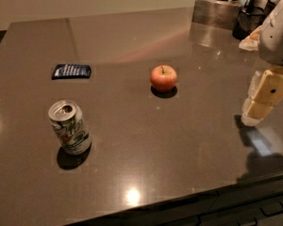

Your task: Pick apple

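Note:
The apple (163, 78) is small, round and red-orange with a short dark stem. It stands upright near the middle of the dark grey counter (146, 140). My gripper (260, 103) hangs at the right edge of the view, above the counter, well to the right of the apple and a little nearer the front. Its cream-coloured fingers (265, 94) point down and to the left. It holds nothing.
An opened soda can (69, 127) stands at the front left. A flat dark blue packet (71, 71) lies at the left, behind the can. A metal container (216, 8) and dark objects crowd the back right corner. The counter's front edge runs along the bottom.

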`<action>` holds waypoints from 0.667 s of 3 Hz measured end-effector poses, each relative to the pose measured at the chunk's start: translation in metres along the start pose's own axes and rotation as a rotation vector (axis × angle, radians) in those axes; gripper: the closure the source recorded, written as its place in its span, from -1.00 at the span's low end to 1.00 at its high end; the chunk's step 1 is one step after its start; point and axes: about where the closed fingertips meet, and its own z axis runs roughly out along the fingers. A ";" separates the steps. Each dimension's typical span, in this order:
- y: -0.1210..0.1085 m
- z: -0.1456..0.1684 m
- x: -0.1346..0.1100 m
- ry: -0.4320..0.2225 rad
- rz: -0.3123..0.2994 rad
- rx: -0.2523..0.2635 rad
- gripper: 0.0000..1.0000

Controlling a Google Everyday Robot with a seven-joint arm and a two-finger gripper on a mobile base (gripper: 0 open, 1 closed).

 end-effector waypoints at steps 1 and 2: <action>0.000 0.000 0.000 0.000 0.000 0.000 -1.00; -0.004 0.005 -0.013 -0.035 0.003 -0.022 -1.00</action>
